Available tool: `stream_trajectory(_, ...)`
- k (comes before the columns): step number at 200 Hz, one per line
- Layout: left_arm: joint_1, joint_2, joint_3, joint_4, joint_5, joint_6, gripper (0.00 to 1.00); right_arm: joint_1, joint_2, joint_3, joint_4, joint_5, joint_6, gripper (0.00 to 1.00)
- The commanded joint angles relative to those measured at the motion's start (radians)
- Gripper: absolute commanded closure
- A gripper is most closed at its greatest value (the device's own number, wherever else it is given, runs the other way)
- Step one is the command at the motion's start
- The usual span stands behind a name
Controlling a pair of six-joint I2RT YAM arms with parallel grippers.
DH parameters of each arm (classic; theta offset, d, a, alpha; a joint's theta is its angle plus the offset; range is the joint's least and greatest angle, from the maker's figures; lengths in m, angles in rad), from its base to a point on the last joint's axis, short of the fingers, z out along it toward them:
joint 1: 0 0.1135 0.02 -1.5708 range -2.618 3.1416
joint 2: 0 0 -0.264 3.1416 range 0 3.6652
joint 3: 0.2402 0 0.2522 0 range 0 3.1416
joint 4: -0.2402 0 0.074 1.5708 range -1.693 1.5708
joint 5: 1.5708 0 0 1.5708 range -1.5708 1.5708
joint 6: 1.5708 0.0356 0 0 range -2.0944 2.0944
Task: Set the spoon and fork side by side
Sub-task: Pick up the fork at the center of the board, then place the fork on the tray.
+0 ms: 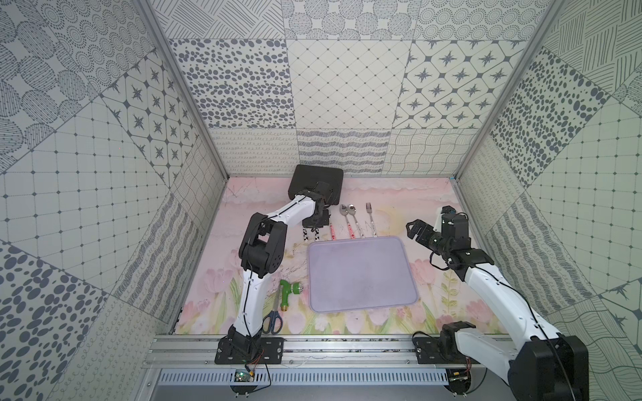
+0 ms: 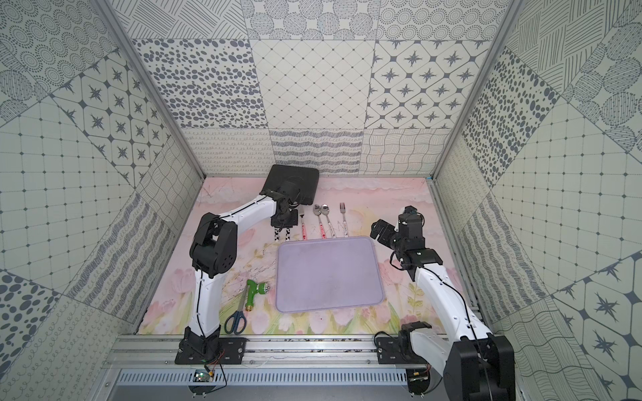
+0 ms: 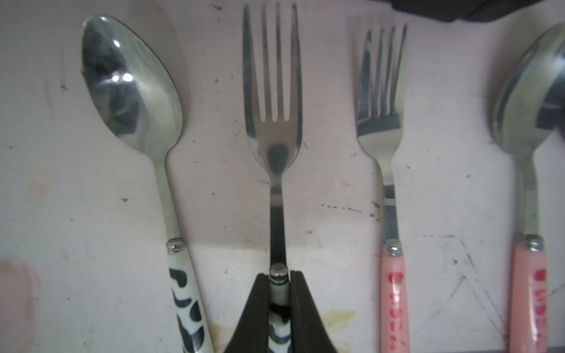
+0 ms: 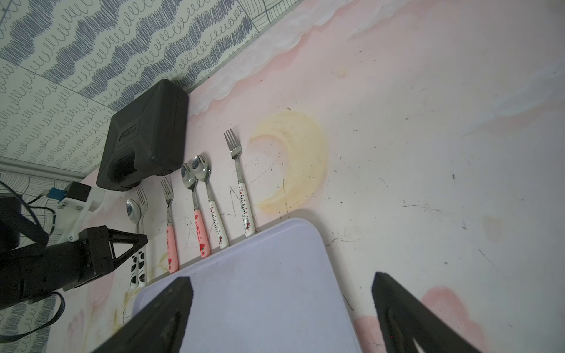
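A fork (image 3: 273,122) and a spoon (image 3: 131,85), both with black-and-white cow-patterned handles, lie parallel and close together on the pink mat. My left gripper (image 3: 278,276) is shut on the fork's handle, just behind the metal collar. In both top views this gripper (image 1: 314,224) (image 2: 284,222) covers their heads, so only the two handles (image 1: 311,236) show. My right gripper (image 4: 282,281) (image 1: 415,229) hangs open and holds nothing, above the far right corner of the lilac tray (image 4: 260,275).
To the right of the pair lie a pink-handled fork (image 3: 388,122), a pink-handled spoon (image 3: 526,107), then a white-handled spoon (image 4: 211,198) and fork (image 4: 240,183). A black case (image 1: 318,182) sits behind. The tray (image 1: 361,274), a green nozzle (image 1: 290,291) and scissors (image 1: 273,317) lie nearer.
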State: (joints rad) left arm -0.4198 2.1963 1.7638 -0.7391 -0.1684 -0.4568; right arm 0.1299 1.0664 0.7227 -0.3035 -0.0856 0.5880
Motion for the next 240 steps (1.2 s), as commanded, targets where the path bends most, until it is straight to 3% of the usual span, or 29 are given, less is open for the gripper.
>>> stream_trajectory(1,-0.021,-0.055,-0.008,-0.046,-0.016,0.011,1.00,0.005,-0.008,0.003,0.019,0.007,0.000,0.03)
stream_trajectory(55,-0.053,-0.183,-0.090,-0.054,-0.020,-0.036,1.00,0.005,-0.016,0.000,0.020,0.004,0.000,0.03)
stream_trajectory(106,-0.122,-0.320,-0.273,-0.059,-0.043,-0.135,1.00,0.005,-0.026,-0.005,0.017,0.000,0.005,0.03)
stream_trajectory(188,-0.280,-0.515,-0.564,-0.032,-0.086,-0.310,1.00,0.005,-0.066,-0.019,-0.010,0.032,-0.023,0.03)
stream_trajectory(240,-0.379,-0.537,-0.650,-0.061,-0.120,-0.416,1.00,0.005,-0.055,-0.013,-0.014,0.038,-0.031,0.03)
